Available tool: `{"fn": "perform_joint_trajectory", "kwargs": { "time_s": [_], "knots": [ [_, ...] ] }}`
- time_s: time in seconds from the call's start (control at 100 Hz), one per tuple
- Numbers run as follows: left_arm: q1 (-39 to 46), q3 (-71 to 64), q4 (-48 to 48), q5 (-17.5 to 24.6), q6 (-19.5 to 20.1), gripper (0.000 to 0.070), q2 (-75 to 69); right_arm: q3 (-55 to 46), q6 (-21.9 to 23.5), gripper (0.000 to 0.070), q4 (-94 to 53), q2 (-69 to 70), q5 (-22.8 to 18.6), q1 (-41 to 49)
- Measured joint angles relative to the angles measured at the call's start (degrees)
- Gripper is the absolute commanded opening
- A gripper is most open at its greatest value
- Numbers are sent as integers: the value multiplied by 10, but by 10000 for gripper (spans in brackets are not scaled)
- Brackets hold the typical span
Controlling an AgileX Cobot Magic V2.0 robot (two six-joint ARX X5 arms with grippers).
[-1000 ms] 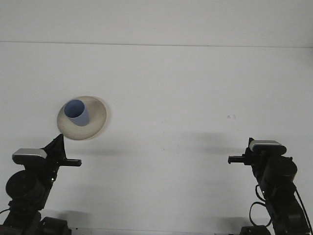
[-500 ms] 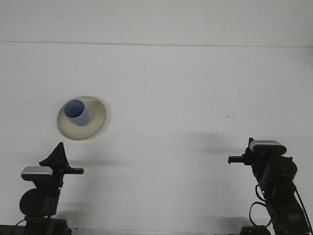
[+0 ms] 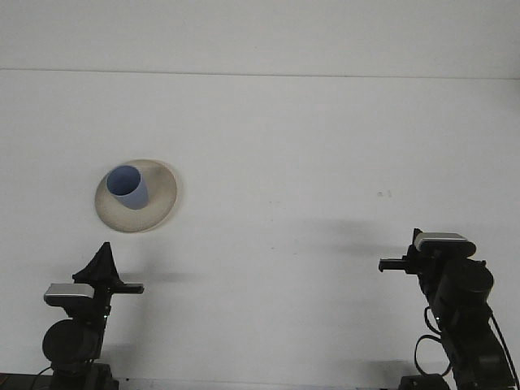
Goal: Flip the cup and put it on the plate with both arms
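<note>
Your blue cup (image 3: 127, 187) stands mouth-up on the beige plate (image 3: 162, 203) at left of frame, so the task looks finished; both arms sit low; I cannot tell either pincer's state.

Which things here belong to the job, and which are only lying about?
Job things:
cup, mouth up, on the plate
plate
left gripper
right gripper

Lying about:
nothing but the table, with a small dark mark

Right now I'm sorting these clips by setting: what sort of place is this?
Probably a lab or test bench, not a home: a bare white table, two robot arms at its near edge, and only a blue cup on a beige plate.
</note>
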Motion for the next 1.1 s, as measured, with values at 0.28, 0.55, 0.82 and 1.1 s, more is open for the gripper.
{"fn": "perform_joint_trajectory", "kwargs": {
  "time_s": [0.28, 0.55, 0.82, 1.1],
  "knots": [
    [0, -7, 15, 0, 0, 11, 0, 0, 0, 0, 0, 0, 0, 0],
    [0, -8, 38, 2, 0, 11, 0, 0, 0, 0, 0, 0, 0, 0],
    [0, -8, 36, 2, 0, 11, 0, 0, 0, 0, 0, 0, 0, 0],
    [0, -8, 36, 2, 0, 11, 0, 0, 0, 0, 0, 0, 0, 0]
  ]
}}
